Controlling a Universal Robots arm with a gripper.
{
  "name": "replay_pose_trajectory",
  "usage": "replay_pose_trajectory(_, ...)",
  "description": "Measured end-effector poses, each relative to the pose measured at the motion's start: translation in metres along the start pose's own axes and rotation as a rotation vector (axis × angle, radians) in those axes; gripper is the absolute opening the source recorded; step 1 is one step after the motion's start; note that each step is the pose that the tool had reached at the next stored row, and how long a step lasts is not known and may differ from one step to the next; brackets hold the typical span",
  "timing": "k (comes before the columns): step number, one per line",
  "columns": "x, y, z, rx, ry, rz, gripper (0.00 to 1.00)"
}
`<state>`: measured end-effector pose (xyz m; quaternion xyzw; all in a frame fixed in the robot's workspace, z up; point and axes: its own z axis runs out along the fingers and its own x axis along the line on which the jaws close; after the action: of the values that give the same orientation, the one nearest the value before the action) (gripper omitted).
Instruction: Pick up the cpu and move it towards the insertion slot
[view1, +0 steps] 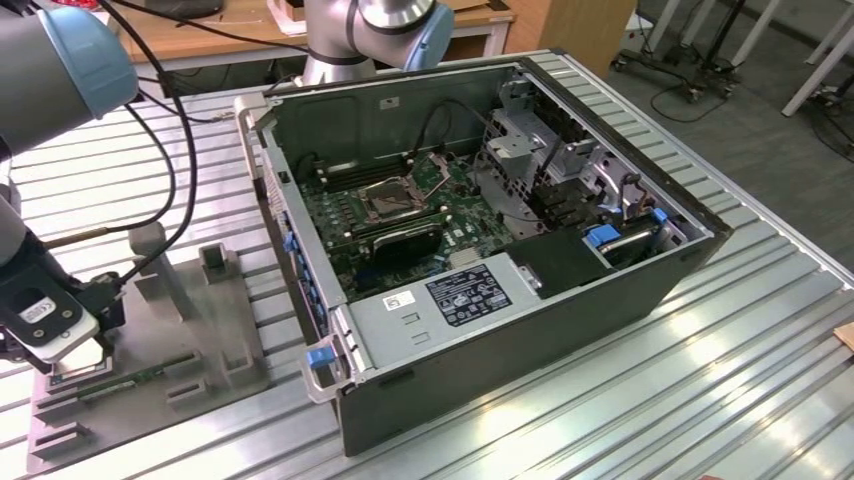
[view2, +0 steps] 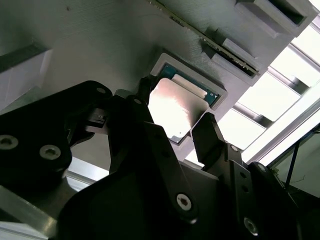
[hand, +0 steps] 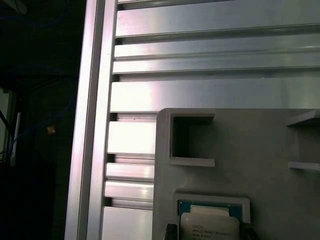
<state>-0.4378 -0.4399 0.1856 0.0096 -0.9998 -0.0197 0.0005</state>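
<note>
**Gripper (view2: 175, 106) straddles the cpu (hand: 208, 227) in its tray recess**

The gripper hangs low over the grey plastic tray (view1: 200, 320), at the tray's end toward the exterior view's left. Its 2 fingers (view2: 207, 132) stand apart, 1 on each side of the cpu and close to its edges. The first wrist view shows a thin gap, and they hold nothing. The cpu lies flat in a square recess close to the tray's edge, silvery top up. The insertion slot (view1: 396, 197) sits in the green motherboard (view1: 461, 235) inside the open computer case (view1: 534, 330), well apart from the tray. Case and tray rest on the slatted metal table (view1: 747, 380).
</note>
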Motion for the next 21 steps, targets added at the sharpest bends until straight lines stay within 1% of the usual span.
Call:
replay_pose_trajectory(10, 0.0017, 0.0008, 0.0013, 0.0001, 0.0000, 0.000, 0.61)
replay_pose_trajectory(14, 0.0018, 0.0008, 0.0029, 0.0000, -0.0001, 0.000, 0.61)
replay_pose_trajectory(21, 0.0014, 0.0008, 0.0024, -0.0001, -0.0001, 0.000, 0.61)
